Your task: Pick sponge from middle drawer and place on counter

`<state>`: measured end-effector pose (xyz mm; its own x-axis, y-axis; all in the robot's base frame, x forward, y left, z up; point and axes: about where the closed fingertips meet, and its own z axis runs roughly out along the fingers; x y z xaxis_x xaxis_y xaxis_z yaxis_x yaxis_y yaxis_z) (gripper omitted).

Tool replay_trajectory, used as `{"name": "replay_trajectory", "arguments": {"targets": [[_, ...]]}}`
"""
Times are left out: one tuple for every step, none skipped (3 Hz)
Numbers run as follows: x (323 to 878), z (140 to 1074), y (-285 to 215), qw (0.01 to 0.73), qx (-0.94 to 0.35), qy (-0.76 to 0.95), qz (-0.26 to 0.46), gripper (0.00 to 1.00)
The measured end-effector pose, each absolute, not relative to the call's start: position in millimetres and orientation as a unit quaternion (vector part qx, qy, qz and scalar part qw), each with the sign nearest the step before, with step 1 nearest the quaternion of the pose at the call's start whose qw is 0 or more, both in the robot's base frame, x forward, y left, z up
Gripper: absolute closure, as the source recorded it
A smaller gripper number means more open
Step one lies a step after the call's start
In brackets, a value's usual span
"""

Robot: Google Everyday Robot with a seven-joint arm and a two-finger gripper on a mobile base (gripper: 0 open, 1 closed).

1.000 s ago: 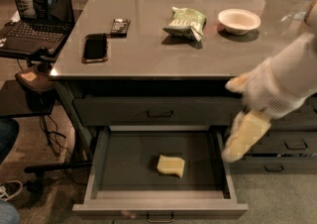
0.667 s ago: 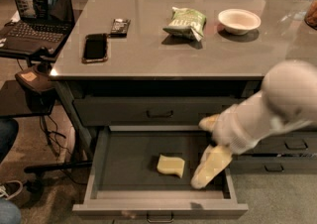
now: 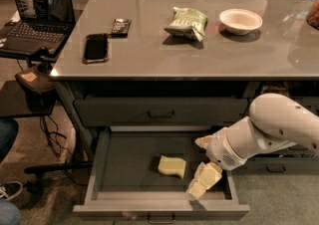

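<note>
The pale yellow sponge point(image 3: 172, 166) lies flat on the dark floor of the open middle drawer point(image 3: 124, 167), near its centre. My gripper point(image 3: 203, 181) is inside the drawer just to the right of the sponge, pointing down and to the left, with its tip close to the sponge's right front corner. It holds nothing. The white arm point(image 3: 271, 129) reaches in from the right. The grey counter point(image 3: 149, 50) spans the view above the drawers.
On the counter lie a green snack bag point(image 3: 187, 22), a white bowl point(image 3: 240, 20), a black phone point(image 3: 95, 47) and a small dark device point(image 3: 120, 26). A laptop point(image 3: 35, 10) stands on a small table at left. A shut drawer point(image 3: 159, 112) sits above the open one.
The arm has swung down and to the left. The gripper went from beside the drawer's right edge into the drawer, ending close to the sponge. The sponge has not moved.
</note>
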<state>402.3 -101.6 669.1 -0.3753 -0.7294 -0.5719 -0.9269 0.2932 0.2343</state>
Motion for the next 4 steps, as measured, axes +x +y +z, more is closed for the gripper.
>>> {"name": "replay_trajectory", "arguments": {"targets": [[427,663,-113,0.240,-0.503,0.782,0.279,0.00],[465,676,-140,0.341,-0.467,0.779,0.241,0.00],[472,677,-149,0.356,-0.460,0.782,0.223,0.00],[469,668,-145,0.355,-0.456,0.783,0.231,0.00]]}}
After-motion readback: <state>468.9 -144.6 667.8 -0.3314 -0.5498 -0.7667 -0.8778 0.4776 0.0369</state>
